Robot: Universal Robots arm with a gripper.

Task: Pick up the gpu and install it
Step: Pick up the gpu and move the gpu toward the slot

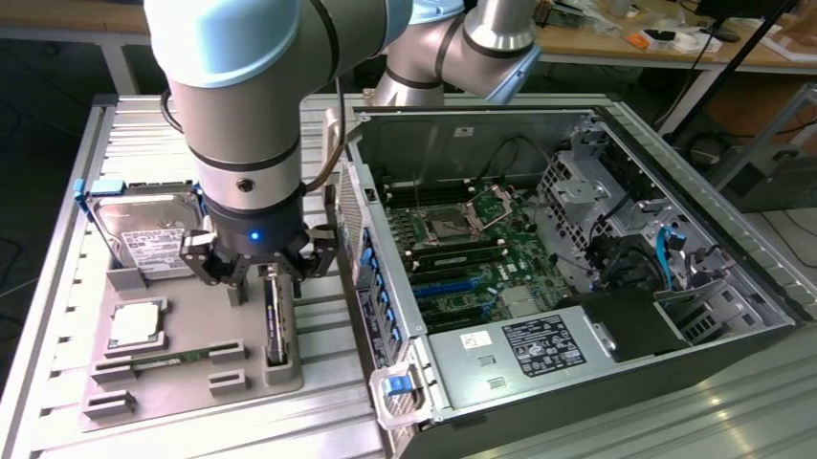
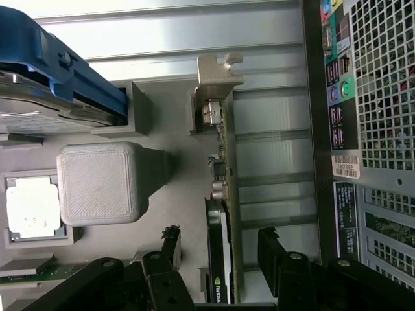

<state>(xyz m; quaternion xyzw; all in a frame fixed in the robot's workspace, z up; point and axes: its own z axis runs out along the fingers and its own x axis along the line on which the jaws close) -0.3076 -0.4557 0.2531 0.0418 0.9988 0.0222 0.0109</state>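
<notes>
Grey tray (image 1: 191,320) holds the edge-on gpu (image 2: 218,223), partly hidden and seemingly untouched, inside the wide-open end effector (image 2: 220,243).

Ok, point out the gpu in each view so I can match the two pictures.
Exterior view: the gpu stands on edge in the grey tray, just below the open hand, on the side of the tray nearest the computer case.
Wrist view: the gpu is seen edge-on, running between the hand's two fingers.
Shared landmark: the hard drive with its blue bracket, on the same tray.
</notes>
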